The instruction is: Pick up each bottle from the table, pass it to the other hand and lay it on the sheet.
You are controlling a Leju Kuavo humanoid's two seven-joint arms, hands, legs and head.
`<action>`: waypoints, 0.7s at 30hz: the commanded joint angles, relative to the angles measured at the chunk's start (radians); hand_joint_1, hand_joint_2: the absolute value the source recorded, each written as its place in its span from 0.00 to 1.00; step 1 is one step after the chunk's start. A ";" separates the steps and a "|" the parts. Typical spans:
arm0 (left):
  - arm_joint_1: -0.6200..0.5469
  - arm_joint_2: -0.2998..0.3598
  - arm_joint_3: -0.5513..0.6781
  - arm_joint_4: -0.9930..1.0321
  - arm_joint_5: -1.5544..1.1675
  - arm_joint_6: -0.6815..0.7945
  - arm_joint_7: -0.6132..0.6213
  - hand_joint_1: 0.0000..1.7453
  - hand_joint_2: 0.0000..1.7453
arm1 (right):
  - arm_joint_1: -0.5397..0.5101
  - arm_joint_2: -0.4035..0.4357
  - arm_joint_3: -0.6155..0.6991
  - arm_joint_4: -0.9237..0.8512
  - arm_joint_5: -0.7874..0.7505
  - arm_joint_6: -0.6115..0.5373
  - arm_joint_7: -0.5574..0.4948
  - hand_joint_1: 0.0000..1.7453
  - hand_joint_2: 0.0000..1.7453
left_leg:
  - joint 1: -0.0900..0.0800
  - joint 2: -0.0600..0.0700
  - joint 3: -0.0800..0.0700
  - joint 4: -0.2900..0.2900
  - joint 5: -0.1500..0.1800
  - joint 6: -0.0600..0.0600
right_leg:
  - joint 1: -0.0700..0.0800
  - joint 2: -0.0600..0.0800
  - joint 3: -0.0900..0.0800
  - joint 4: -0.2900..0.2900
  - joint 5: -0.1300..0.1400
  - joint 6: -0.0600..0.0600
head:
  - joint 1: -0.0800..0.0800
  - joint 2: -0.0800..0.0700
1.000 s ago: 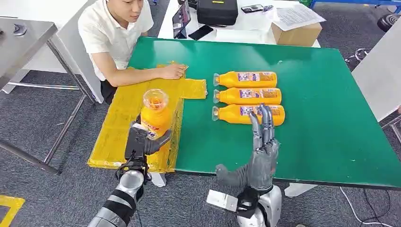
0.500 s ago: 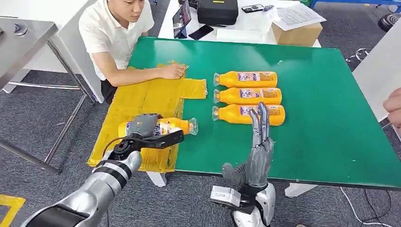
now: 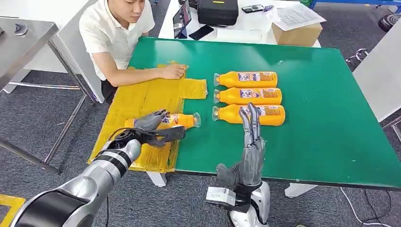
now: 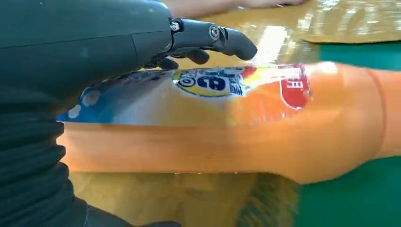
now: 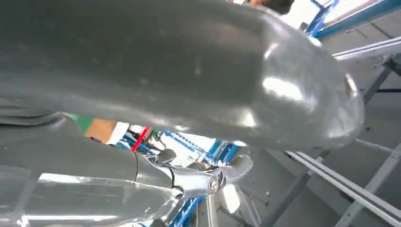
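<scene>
- The bottle lies on its side at the yellow sheet's edge, cap toward the green table.
- The left hand is open over its labelled middle.
- It looks rigid, smooth and likely to roll; grip mid-body.
- The right hand is empty, fingers straight, just before three bottles well right of the sheet.

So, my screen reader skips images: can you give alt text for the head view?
The robot's left hand rests on an orange bottle lying on the yellow sheet; three more bottles lie on the green table.
</scene>
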 commanded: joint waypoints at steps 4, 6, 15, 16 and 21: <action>-0.014 -0.051 0.020 -0.055 0.060 0.027 -0.117 0.00 1.00 | -0.001 -0.035 -0.009 0.038 0.022 0.003 -0.001 0.00 0.00 | 0.001 0.000 0.002 0.000 -0.001 -0.001 | 0.001 0.000 0.002 -0.001 0.000 -0.001 | 0.000 0.000; 0.061 -0.065 -0.007 -0.180 0.095 0.097 -0.186 0.00 1.00 | 0.021 -0.022 -0.035 0.020 0.044 0.003 -0.001 0.00 0.00 | 0.000 0.000 0.003 -0.001 -0.001 -0.001 | 0.000 0.000 0.003 -0.001 -0.001 -0.001 | 0.000 0.000; 0.537 -0.004 -0.323 -0.916 0.132 0.624 -0.241 0.00 1.00 | 0.104 -0.007 -0.155 -0.084 0.114 0.003 -0.001 0.00 0.00 | 0.000 0.002 0.005 -0.001 -0.005 -0.002 | 0.000 0.003 0.003 -0.001 -0.003 -0.001 | 0.000 0.000; 0.536 0.000 -0.323 -0.920 0.146 0.627 -0.243 0.00 1.00 | 0.104 -0.008 -0.156 -0.082 0.118 0.003 -0.001 0.00 0.00 | -0.001 0.002 0.002 -0.001 -0.004 -0.002 | 0.000 0.003 0.001 -0.002 -0.002 -0.001 | 0.000 0.000; 0.541 0.006 -0.325 -0.940 0.204 0.649 -0.262 0.00 1.00 | 0.115 0.003 -0.195 -0.048 0.158 0.003 -0.001 0.00 0.00 | 0.001 0.002 0.002 -0.001 -0.005 -0.003 | 0.001 0.002 0.002 -0.002 -0.002 -0.002 | 0.000 0.000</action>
